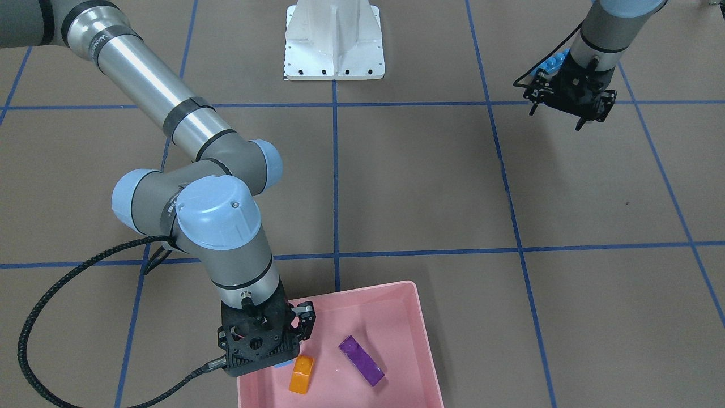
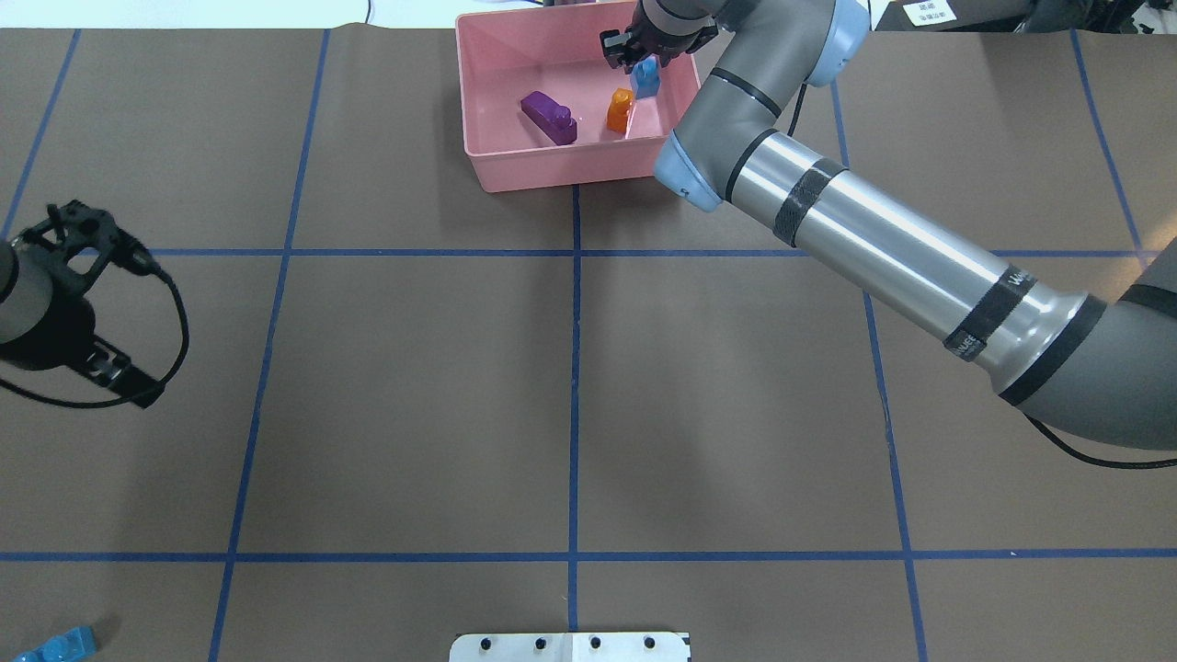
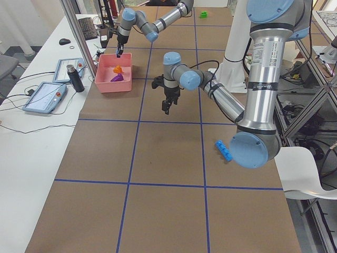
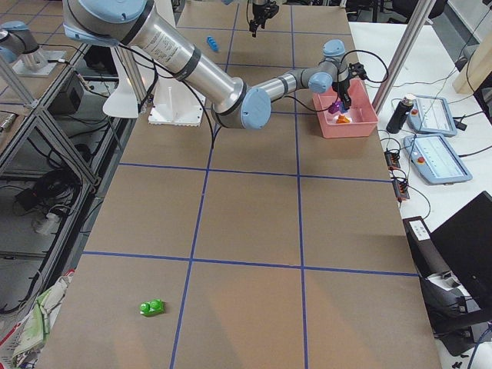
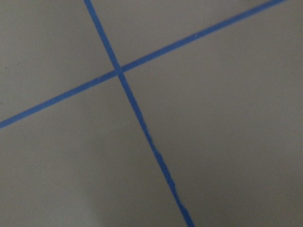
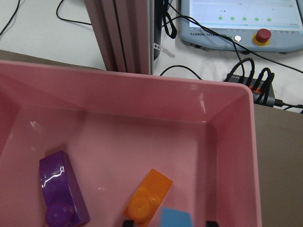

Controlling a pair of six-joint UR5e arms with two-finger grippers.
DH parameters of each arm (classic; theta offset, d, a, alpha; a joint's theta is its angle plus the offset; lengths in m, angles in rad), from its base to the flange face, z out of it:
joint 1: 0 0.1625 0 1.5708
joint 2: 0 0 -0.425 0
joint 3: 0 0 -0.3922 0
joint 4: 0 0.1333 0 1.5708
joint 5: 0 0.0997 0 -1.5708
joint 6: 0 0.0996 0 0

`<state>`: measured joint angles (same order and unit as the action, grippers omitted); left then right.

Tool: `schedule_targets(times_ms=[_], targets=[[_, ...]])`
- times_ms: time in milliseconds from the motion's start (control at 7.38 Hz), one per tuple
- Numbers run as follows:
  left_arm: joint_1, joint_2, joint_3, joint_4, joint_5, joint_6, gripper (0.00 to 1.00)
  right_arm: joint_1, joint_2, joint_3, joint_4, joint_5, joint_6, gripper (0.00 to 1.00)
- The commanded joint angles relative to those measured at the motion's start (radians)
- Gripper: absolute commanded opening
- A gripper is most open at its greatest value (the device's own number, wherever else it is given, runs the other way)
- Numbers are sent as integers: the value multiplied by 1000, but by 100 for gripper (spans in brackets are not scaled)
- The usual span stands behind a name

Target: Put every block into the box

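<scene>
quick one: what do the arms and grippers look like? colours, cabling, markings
The right arm and left arm have grey joints, pale-blue caps; the right shows a silver tube with black bands, one lettered. The right gripper and left gripper are black skeletal frames. A braided black cable loops to the right wrist.

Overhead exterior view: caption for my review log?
Right gripper over the pink box, small blue block between its open fingers; purple block and orange block inside.

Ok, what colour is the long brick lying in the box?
Purple. The long brick in the box shows best in the front-facing view.
</scene>
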<state>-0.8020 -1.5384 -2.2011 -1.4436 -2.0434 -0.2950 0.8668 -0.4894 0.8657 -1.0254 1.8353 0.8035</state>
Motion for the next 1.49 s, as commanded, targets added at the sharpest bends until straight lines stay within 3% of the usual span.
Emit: schedule_targets(times_ms=[0, 136, 542, 814, 1085, 1356], targets=[[55, 148, -20, -8, -3, 109, 99, 26, -3, 57, -36, 72, 54, 99], [101, 171, -19, -8, -3, 108, 100, 59, -9, 131, -153, 152, 54, 99], [225, 256, -17, -6, -8, 108, 100, 106, -142, 517, -662, 231, 39, 99], [305, 309, -19, -4, -9, 103, 100, 109, -156, 645, -972, 246, 5, 100], [377, 326, -9, 3, -59, 97, 100, 127, -303, 827, -1149, 242, -137, 100], [484, 325, -8, -6, -84, -10, 100, 135, -427, 907, -1209, 240, -206, 100]])
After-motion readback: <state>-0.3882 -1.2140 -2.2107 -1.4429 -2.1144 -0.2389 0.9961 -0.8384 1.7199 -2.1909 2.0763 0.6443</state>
